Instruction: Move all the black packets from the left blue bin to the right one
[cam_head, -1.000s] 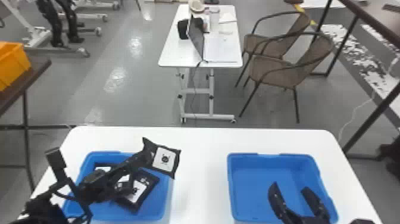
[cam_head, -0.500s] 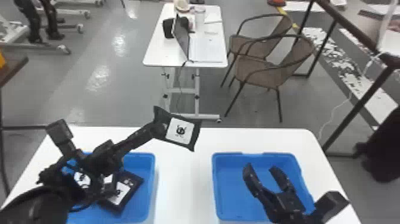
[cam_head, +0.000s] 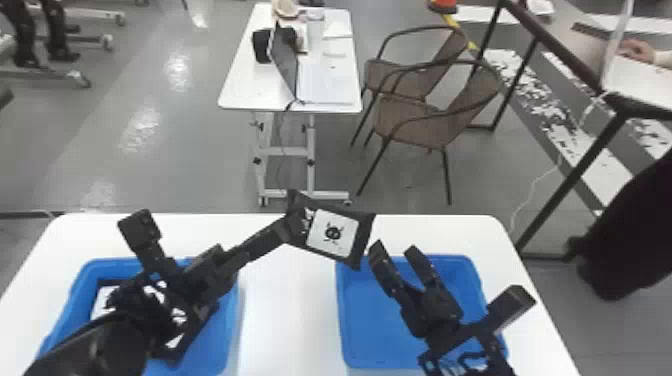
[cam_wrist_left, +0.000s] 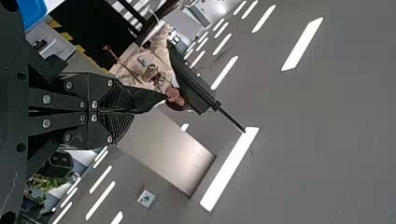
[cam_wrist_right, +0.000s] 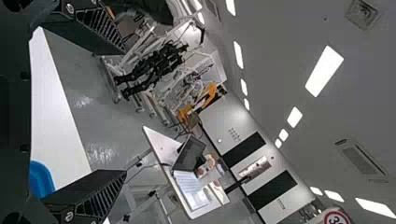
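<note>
In the head view my left gripper (cam_head: 298, 226) is shut on one end of a black packet (cam_head: 353, 240) with a white label, held up between the bins. The left wrist view has the gripper (cam_wrist_left: 114, 112) closed, the packet (cam_wrist_left: 147, 100) edge-on beyond its tips. Over the right blue bin (cam_head: 350, 361), my right gripper (cam_head: 397, 250) stands open, its fingertips just right of the held packet. The right wrist view shows that gripper (cam_wrist_right: 125, 112) with nothing between its fingers. More black packets (cam_head: 172, 350) lie in the left blue bin (cam_head: 227, 345), partly hidden by the left arm.
Both bins stand on a white table (cam_head: 287, 320), with bare tabletop between them. Beyond its far edge are a smaller white table (cam_head: 240, 97) with a laptop, and brown chairs (cam_head: 415, 120).
My left gripper has carried the packet rightward, away from the left bin and close to the right gripper. The right gripper has risen and moved toward the packet, staying open. The head view has shifted.
</note>
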